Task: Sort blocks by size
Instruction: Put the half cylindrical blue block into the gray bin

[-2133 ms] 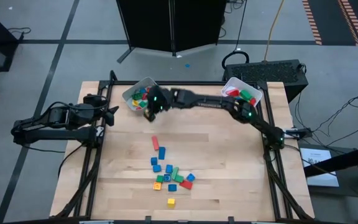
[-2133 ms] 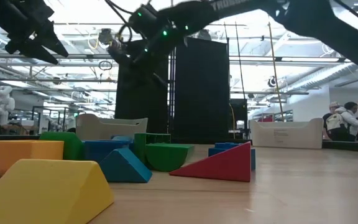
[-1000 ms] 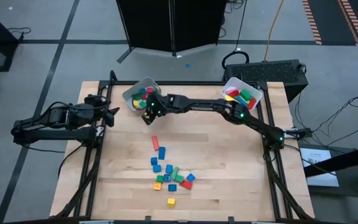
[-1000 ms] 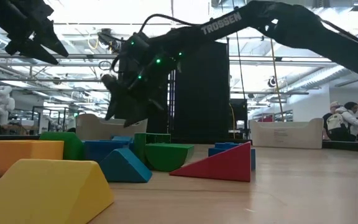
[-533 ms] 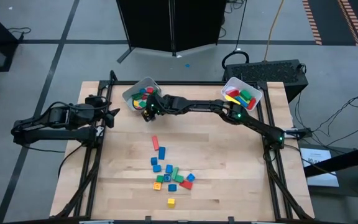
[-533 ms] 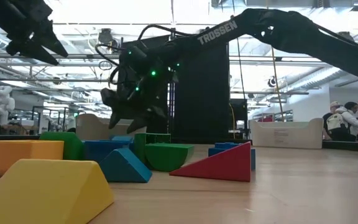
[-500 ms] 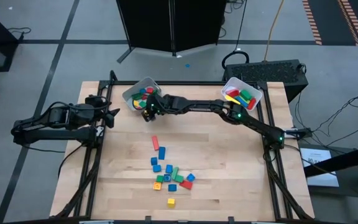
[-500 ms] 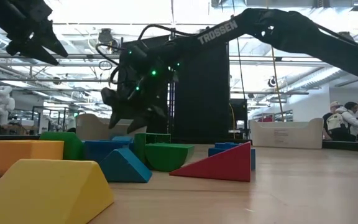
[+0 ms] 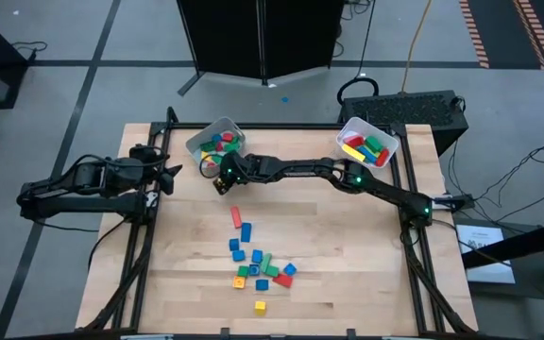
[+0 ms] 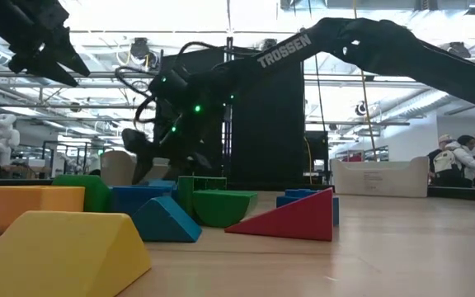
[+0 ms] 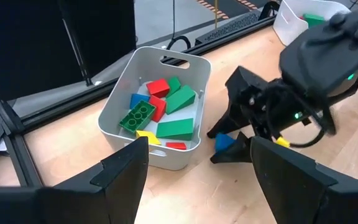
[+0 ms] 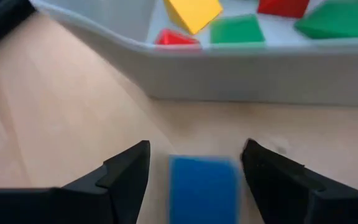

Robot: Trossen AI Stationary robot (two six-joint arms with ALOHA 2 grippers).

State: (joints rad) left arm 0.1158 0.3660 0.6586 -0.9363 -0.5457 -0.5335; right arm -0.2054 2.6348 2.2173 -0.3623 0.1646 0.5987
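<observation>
My right gripper (image 9: 217,176) hangs low over the table at the near side of the left white bin (image 9: 196,144). It is open, and a small blue block (image 12: 204,190) sits between its fingers with a gap showing on each side. The left wrist view shows this blue block (image 11: 224,142) at the fingertips, just beside the bin's wall (image 11: 166,155). Several loose blocks (image 9: 258,264) lie at the table's middle and near part. My left gripper (image 9: 170,176) waits open at the table's left edge, its fingers turned toward the bin.
The left bin holds red, green, blue and yellow blocks (image 11: 160,115). A second white bin (image 9: 348,127) with blocks stands at the far right corner. A red bar (image 9: 235,216) and a blue bar (image 9: 246,231) lie between the bins and the pile. People stand beyond the table (image 10: 456,165).
My right gripper has come down from above the left bin's near rim and shifted a little toward the table's near edge and left, so that it now stands low beside the bin's outer wall.
</observation>
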